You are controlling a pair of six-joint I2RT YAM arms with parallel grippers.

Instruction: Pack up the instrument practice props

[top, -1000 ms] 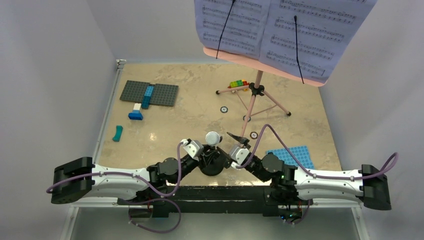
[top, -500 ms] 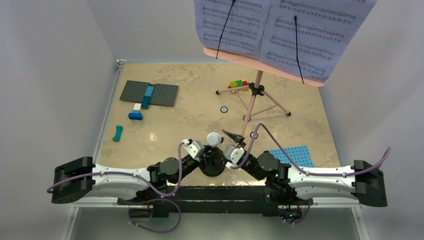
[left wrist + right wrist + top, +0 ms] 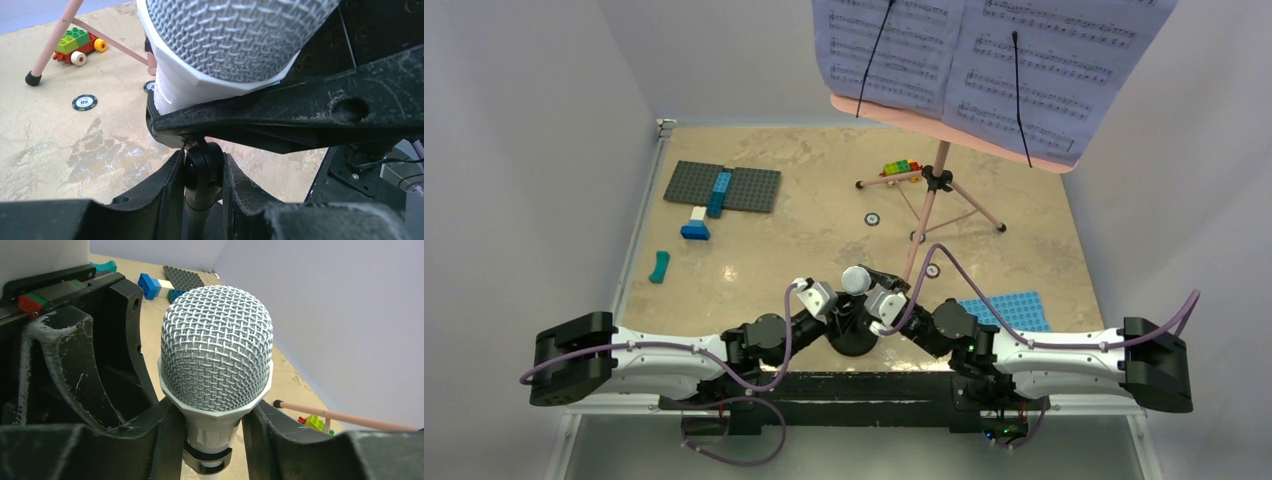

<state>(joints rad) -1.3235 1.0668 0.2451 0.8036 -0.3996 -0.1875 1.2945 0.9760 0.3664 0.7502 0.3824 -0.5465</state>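
Printed staves of notes on the lavender sheet-music pages [image 3: 924, 50]

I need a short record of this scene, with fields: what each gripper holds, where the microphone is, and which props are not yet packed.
left gripper: closed on the stem of the mic stand, just under the clip
right gripper: closed on the microphone, below its mesh head
microphone: on top of the mic stand, between both arms
music stand: standing on the table, far side, untouched
sheet music: open on the music stand
not yet packed: all four props
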